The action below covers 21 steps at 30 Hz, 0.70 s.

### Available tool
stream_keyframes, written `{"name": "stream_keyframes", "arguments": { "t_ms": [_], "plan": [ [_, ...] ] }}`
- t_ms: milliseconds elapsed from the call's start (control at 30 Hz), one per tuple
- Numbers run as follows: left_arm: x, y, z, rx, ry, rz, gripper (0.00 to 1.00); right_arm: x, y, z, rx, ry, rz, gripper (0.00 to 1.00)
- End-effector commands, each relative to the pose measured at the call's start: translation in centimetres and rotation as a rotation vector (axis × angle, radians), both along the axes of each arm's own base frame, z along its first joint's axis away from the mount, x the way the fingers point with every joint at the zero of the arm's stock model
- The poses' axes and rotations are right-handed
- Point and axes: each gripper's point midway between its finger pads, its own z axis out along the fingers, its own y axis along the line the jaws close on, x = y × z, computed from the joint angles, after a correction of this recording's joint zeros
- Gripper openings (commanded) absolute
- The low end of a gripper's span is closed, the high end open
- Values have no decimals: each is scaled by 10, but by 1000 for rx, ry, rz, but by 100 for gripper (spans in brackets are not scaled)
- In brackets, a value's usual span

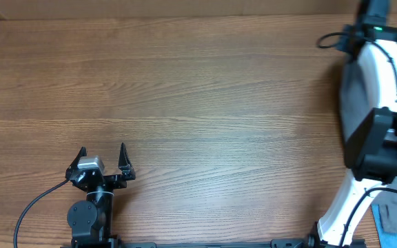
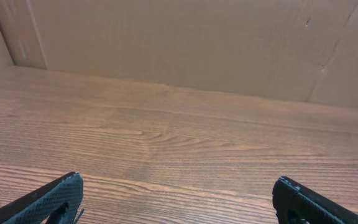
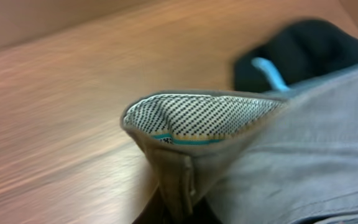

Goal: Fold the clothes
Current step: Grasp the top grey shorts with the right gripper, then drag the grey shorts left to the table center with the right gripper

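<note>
Grey woven shorts [image 3: 291, 155] show dotted lining [image 3: 197, 115]; left gripper [image 1: 103, 157] spread apart, right gripper shut on the shorts.

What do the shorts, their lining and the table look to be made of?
Shorts: grey woven cloth, possibly cotton, matte; it hangs in soft folds with a stitched seam. Lining: thin pale fabric with a fine dark dotted pattern and a teal stripe along its lower edge. Table: wood or wood-look laminate, smooth satin finish; long grain lines show, but not which of the two.
</note>
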Motion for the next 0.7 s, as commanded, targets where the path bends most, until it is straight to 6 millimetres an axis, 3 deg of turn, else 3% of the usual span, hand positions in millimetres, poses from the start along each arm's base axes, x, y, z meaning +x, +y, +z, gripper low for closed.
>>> {"name": "stream_keyframes", "arguments": {
  "t_ms": [0,167,300,467,567,633,667],
  "plan": [
    [0,-1,0,-2,-5,0,100,8,10,42,-82,-86,-17,4],
    [0,-1,0,-2,-5,0,100,-2,-4,35,-57,-54,-49,4],
    [0,-1,0,-2,-5,0,100,0,18,22,100,-42,46,4],
    [0,-1,0,-2,-5,0,100,21,83,19,345,-108,189,4],
    [0,-1,0,-2,-5,0,100,37,140,17,449,-150,271,4],
    [0,-1,0,-2,-5,0,100,45,185,14,495,-168,331,4],
    [0,-1,0,-2,-5,0,100,49,216,11,525,-176,373,4]
  ]
}}
